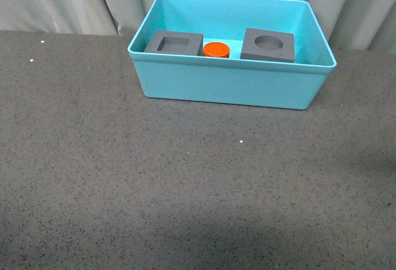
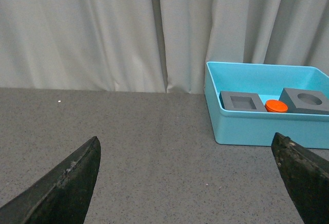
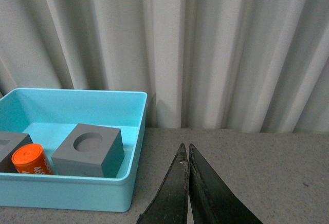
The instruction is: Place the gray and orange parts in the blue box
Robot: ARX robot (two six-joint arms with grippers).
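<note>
Turquoise blue box (image 1: 230,87) sits at the far centre of the dark speckled tabletop (image 1: 154,189), close to the pale curtain (image 1: 62,0) behind. All three parts are inside it, in a row along the near wall. Gray cube with square recess (image 1: 174,43) at the left. Orange cylinder (image 1: 216,50) in the middle, just beside that cube; white numerals visible on its side in the right wrist view. Gray cube with round recess (image 1: 268,44) at the right, a small gap from the cylinder.

Neither arm shows in the front view. Left gripper (image 2: 187,183): fingers spread wide, nothing between them, well short of the box. Right gripper (image 3: 188,170): fingers pressed together, holding nothing, to the right of the box.
</note>
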